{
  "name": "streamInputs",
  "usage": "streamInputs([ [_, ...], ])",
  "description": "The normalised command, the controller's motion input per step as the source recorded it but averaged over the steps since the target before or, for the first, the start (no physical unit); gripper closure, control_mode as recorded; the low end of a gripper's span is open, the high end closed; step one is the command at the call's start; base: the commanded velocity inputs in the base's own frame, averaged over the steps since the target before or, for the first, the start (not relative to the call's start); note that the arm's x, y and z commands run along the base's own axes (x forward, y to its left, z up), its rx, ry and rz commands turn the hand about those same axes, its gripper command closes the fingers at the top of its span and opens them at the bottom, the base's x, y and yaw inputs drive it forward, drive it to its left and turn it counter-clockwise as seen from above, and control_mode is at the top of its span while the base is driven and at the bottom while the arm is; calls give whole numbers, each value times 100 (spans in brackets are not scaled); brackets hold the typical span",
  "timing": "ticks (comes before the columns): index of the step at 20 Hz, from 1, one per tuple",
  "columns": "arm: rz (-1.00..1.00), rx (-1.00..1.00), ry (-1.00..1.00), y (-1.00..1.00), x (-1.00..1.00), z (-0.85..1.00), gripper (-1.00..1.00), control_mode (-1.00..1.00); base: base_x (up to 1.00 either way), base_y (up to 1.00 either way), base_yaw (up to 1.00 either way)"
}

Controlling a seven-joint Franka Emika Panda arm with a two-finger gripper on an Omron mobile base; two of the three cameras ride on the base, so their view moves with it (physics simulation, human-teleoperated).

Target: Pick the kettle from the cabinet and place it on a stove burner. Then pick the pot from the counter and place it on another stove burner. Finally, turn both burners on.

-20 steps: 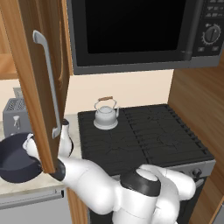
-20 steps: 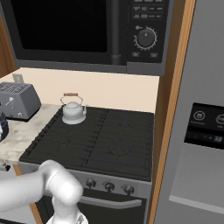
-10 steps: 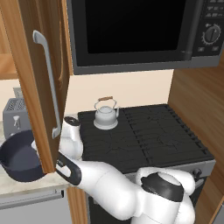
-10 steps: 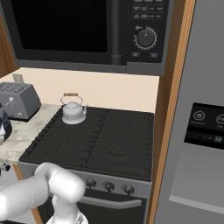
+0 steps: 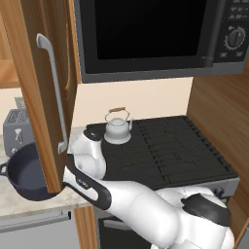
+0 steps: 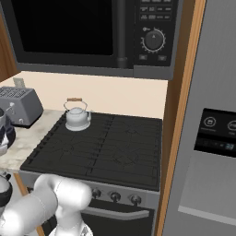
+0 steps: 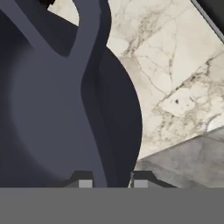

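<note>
I read the range point(image 5: 165, 146) first: the kettle point(image 5: 118, 127) already sits on its back-left burner, so that part of the job looks done. The cabinet door point(image 5: 41, 92) hangs open in front of my left base view and hides part of the desk point(image 7: 175, 74) beside the range. The pot point(image 5: 24, 172) is at that desk's near edge; I can't tell whether it rests there or is just lifted. The arm reaches low behind the door toward it. On the hand view my claw point(image 7: 112, 181) straddles the pot wall, tips pinched close either side of the rim, gripping there because the body is too wide to span.
</note>
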Motion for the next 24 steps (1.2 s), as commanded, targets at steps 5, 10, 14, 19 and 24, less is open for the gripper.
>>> streamInputs([
  [5, -7, 0, 0, -32, -14, 28, 100, -100, 0, 0, 0],
  [10, -11, 0, 0, -40, -11, 25, 100, -100, 0, 0, 0],
  [14, -14, 1, 0, -42, -13, 23, 100, -100, 0, 0, 0],
  [19, -16, 1, 1, -44, -9, 22, 100, -100, 0, 0, 0],
  [24, -16, 2, 1, -46, -8, 14, 100, -100, 0, 0, 0],
])
